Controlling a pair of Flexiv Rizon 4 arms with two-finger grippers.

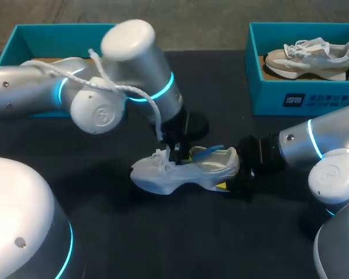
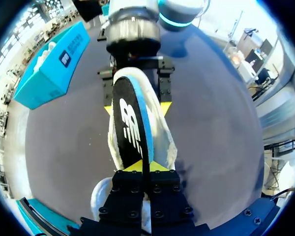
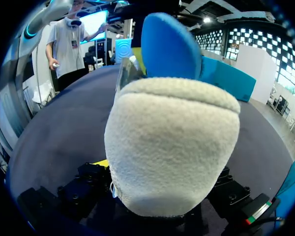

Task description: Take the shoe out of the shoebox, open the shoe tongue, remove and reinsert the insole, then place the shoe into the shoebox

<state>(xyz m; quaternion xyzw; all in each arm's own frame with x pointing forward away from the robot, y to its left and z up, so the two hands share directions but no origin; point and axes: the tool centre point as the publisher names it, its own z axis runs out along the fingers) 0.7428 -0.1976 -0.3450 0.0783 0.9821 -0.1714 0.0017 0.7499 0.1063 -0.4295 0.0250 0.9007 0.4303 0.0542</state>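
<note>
Left pincer [image 2: 143, 166] pinched on insole [image 2: 130, 132], right pincer [image 2: 136, 107] clamping shoe [image 2: 163, 145] heel

The left arm [image 1: 104, 87] comes in from the left with its elbow bent above the table and its wrist angled down past the middle. The yellow tips of the left gripper [image 2: 143, 166] are pinched together on the insole [image 2: 130, 130]. The right arm [image 1: 314, 145] lies low from the right, wrist slanted down, pointing at the left arm. The right gripper [image 2: 137, 107] stands wide, its fingers [image 2: 165, 88] flanking the heel of the shoe [image 1: 180, 174] and apparently pressing both sides, though the contact is partly hidden.
</note>
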